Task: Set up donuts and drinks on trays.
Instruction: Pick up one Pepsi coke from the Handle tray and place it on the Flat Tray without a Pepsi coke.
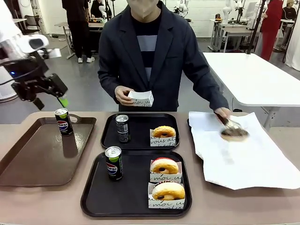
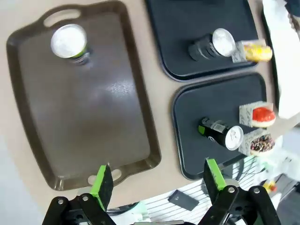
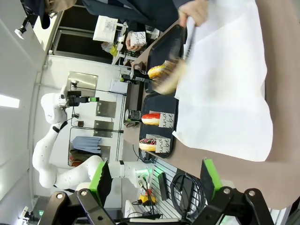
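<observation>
One Pepsi can upright on brown tray, just below open, empty left end effector.

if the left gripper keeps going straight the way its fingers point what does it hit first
Probably the bare floor of the large brown plastic tray: the open left gripper looks down onto it. The dark Pepsi can stands off toward the tray's far handle, so likely missed, though depth is unclear.

Near tray: we see an upright Pepsi can at left, two sleeved donuts at right.
Far tray: black-silver can upright, one sleeved donut.
Third can: upright, far left.
</observation>
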